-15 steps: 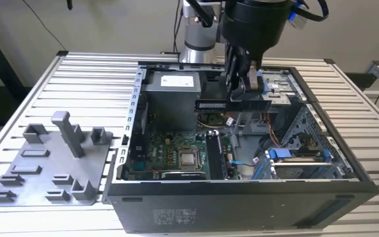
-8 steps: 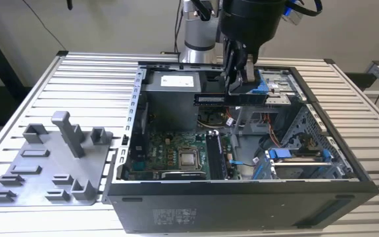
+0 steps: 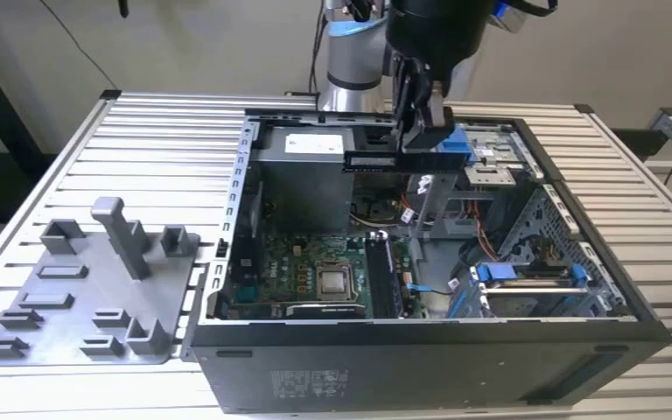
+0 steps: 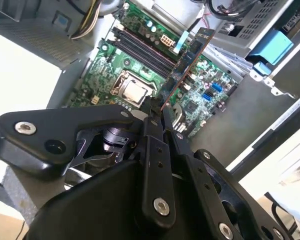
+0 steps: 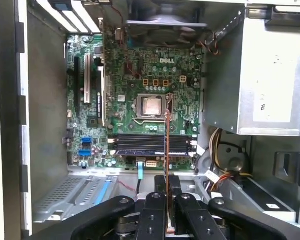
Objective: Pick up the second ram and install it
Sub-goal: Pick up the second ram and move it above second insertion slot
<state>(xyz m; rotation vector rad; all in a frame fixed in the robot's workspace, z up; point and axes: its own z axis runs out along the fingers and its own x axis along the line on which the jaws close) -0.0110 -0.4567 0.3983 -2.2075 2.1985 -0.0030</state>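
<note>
While the arm hangs over the open computer case (image 3: 430, 359), the gripper (image 3: 420, 142) is clamped tight on the memory stick (image 3: 381, 161). It holds the stick level, high over the case's inside and well apart from the motherboard (image 3: 295, 267) below. In the first wrist view the fingers (image 5: 155, 200) pinch the stick, which shows edge-on as a thin line. Beneath it run the long black slots (image 5: 150, 144), just beside the processor socket (image 5: 151, 106). Off to the exterior view's left, a grey fixture plate (image 3: 80, 293) lies on the slatted table (image 3: 161, 131).
</note>
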